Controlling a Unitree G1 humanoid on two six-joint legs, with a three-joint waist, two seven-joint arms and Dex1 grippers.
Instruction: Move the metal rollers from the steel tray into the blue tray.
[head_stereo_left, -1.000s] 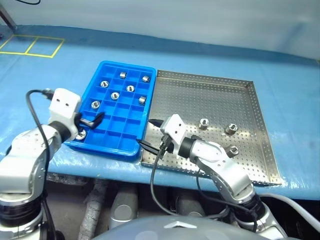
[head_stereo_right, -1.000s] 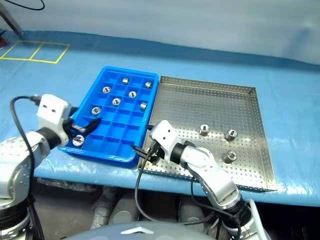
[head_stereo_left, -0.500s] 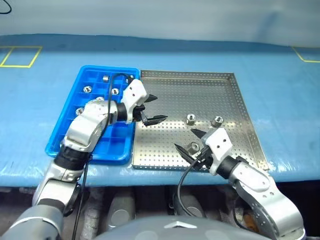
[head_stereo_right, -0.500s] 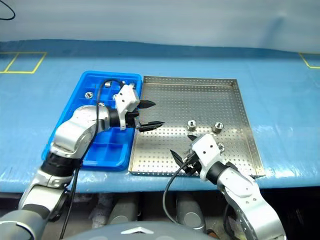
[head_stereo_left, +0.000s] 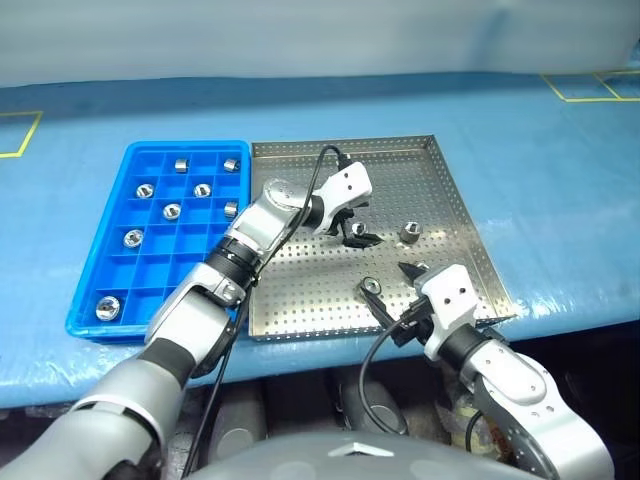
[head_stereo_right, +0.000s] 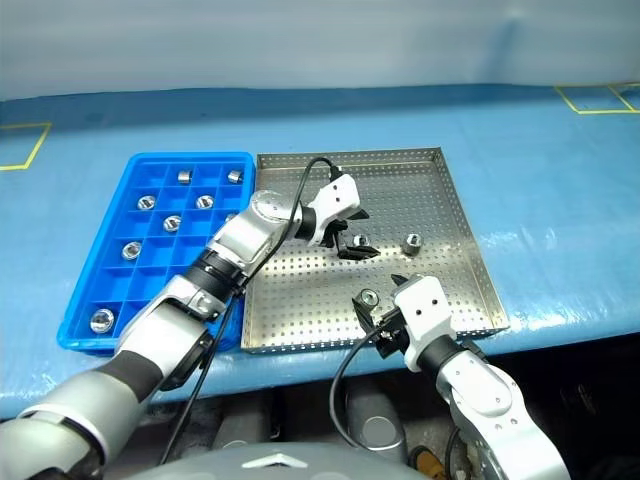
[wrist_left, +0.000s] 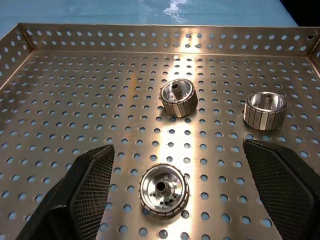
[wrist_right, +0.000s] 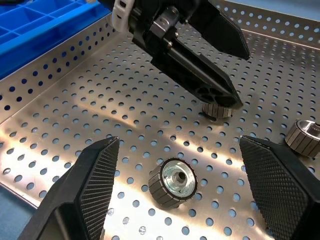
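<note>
The steel tray (head_stereo_left: 300, 300) holds three metal rollers. My left gripper (head_stereo_left: 352, 232) is open and reaches across the tray, its fingers on either side of one roller (wrist_left: 164, 190). Two more rollers (wrist_left: 178, 97) (wrist_left: 265, 109) lie beyond it. At the tray's near edge my right gripper (head_stereo_left: 388, 285) is also open, and another roller (wrist_right: 175, 182) sits on the perforated floor between its fingers. A third roller (head_stereo_left: 409, 234) stands free further right. The blue tray (head_stereo_left: 90, 325) sits against the steel tray's left side, with several rollers (head_stereo_left: 172, 211) in its compartments.
Both trays rest on a blue tabletop sheet (head_stereo_left: 540, 180), close to the table's front edge. Yellow tape marks (head_stereo_left: 590, 85) lie at the far right and far left. A black cable (head_stereo_left: 310, 190) loops over the left arm above the steel tray.
The camera has swung right. My left gripper moved from the blue tray's near left corner across to the rollers in the steel tray. The right gripper shifted right along the steel tray's near edge.
</note>
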